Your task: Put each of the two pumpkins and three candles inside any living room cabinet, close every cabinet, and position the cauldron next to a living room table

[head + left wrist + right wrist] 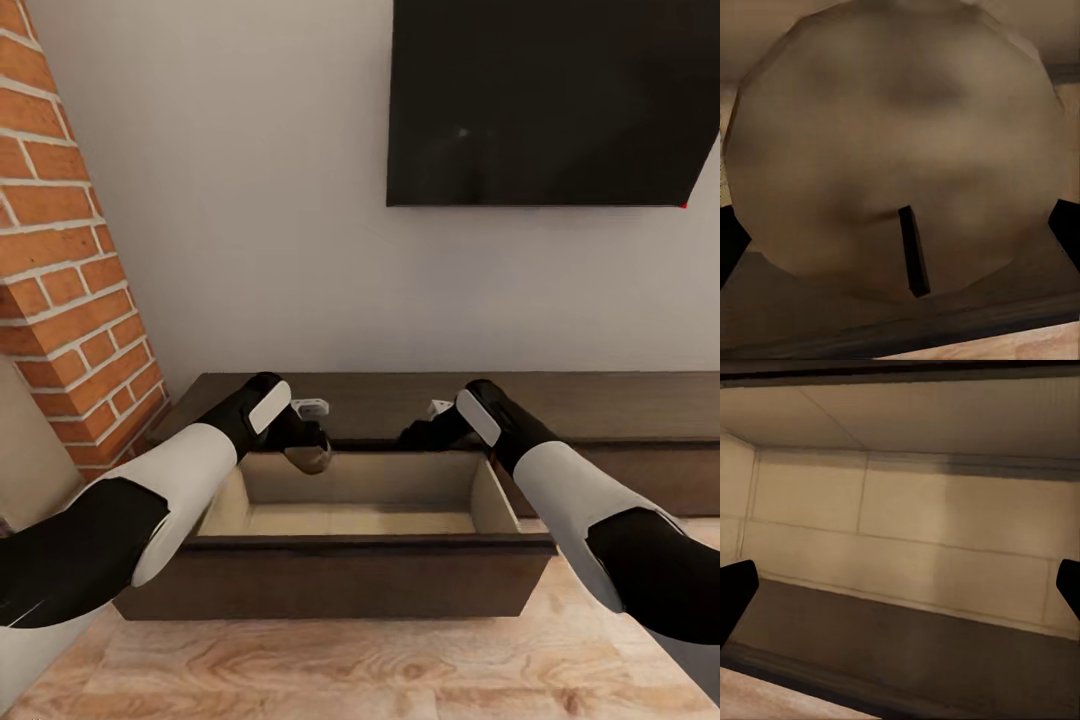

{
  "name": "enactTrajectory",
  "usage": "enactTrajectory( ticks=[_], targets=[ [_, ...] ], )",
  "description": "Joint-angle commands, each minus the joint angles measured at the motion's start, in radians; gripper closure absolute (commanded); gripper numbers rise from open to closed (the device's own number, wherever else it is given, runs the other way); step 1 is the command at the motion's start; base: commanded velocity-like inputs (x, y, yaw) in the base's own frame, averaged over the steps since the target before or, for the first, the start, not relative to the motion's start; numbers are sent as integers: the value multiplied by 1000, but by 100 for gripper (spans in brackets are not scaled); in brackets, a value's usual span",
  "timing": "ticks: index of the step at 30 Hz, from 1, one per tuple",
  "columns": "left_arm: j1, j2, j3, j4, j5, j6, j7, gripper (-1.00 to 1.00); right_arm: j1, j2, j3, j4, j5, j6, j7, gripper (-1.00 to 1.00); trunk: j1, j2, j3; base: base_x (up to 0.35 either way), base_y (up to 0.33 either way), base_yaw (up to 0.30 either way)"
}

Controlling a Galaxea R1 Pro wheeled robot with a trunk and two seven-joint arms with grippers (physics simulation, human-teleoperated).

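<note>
The cabinet is a long, low dark-brown unit against the wall, with one drawer pulled out toward me and its pale beige inside showing. My left gripper hangs over the drawer's back left corner, shut on a beige-grey candle. In the left wrist view the candle is seen end-on, with its black wick, between the dark fingertips. My right gripper is over the drawer's back right part, open and holding nothing. The right wrist view looks past its fingertips at the drawer's walls.
A red brick fireplace rises at the left, close to my left arm. A black screen hangs on the white wall above the cabinet. Light wood floor lies in front of the pulled-out drawer.
</note>
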Motion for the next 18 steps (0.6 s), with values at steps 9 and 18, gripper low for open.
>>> enactTrajectory(
  ticks=[9, 18],
  targets=[
    [0, -8, -6, 2, 12, 3, 3, 100, 0, 3, 26, 41, -4, 2, -1, -100, 0, 0, -4, 61, -39, 118],
    [3, -36, -7, 2, 10, 5, 2, 100, 1, 3, 37, 115, -6, 5, -2, -100, 0, 0, -4, 1, 0, 2]
  ],
)
